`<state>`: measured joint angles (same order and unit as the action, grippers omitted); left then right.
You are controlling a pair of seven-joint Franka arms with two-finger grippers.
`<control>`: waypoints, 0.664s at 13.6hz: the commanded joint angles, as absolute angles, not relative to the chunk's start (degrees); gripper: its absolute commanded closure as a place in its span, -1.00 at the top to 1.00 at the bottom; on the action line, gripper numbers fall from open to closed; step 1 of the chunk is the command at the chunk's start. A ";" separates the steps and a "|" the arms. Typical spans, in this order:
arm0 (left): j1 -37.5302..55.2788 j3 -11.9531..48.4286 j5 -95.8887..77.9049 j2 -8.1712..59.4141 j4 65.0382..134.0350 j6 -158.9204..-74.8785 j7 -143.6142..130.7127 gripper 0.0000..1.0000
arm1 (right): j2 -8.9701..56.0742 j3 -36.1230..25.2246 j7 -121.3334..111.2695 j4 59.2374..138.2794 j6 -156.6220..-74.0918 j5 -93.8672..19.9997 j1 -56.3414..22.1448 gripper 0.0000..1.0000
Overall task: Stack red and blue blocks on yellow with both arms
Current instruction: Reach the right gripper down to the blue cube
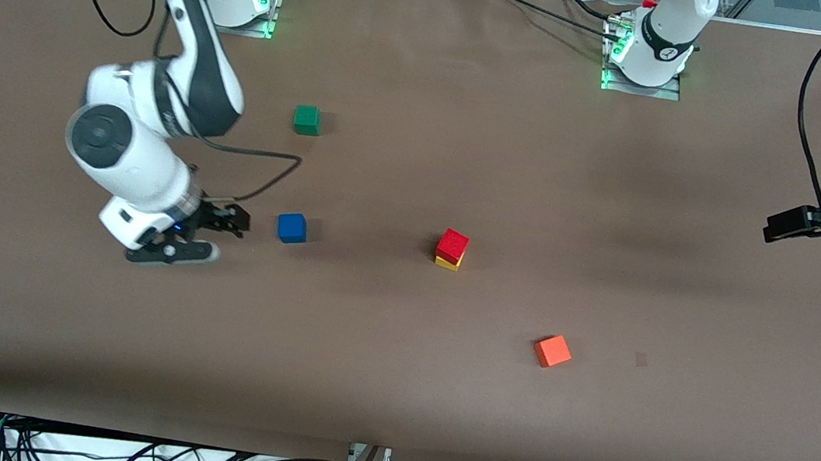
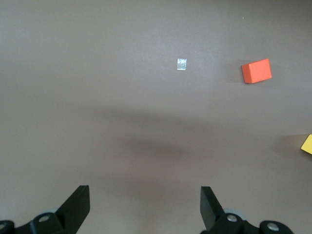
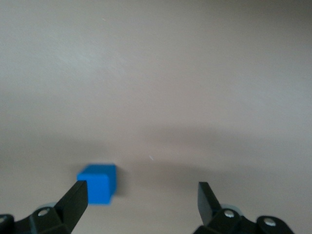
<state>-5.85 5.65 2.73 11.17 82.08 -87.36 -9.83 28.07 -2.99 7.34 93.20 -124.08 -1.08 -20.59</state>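
The red block [image 1: 453, 243] sits on the yellow cube [image 1: 447, 263] in the middle of the table. The blue block [image 1: 292, 228] lies alone on the table toward the right arm's end. My right gripper [image 1: 210, 234] is open and empty, well above the table just beside the blue block. In the right wrist view the blue block [image 3: 98, 183] lies next to one finger [image 3: 75, 200], mostly between the two; the gripper [image 3: 141, 197] holds nothing. My left gripper [image 1: 791, 225] waits raised at its end of the table; in the left wrist view it [image 2: 145, 204] is open and empty. A corner of the yellow cube [image 2: 308, 144] shows there.
A green cube [image 1: 307, 119] lies farther from the front camera than the blue block. An orange cube [image 1: 553, 351] lies nearer to the front camera than the stack; it also shows in the left wrist view [image 2: 256, 71]. A small tape patch [image 2: 182, 64] is on the brown table [image 1: 391, 385].
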 commanded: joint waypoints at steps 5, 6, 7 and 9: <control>-5.71 5.71 1.49 11.95 80.42 -86.92 -8.96 1.00 | 37.79 -2.72 12.30 91.14 -133.15 -1.23 -25.22 0.99; -5.71 5.71 1.49 11.95 80.42 -86.92 -8.96 1.00 | 37.97 -2.72 12.22 91.58 -133.15 -1.49 -26.18 0.99; -5.71 5.71 1.49 11.87 80.42 -86.92 -8.96 1.00 | 38.06 -2.72 12.30 92.28 -132.98 -1.49 -26.19 0.99; -5.71 5.71 1.49 11.95 80.42 -86.92 -9.14 1.00 | 38.14 -2.72 12.30 93.59 -131.76 -2.02 -26.28 0.99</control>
<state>-5.84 5.91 2.73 11.21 82.06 -87.37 -9.83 38.33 -2.78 11.64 92.57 -132.88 -1.24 -26.07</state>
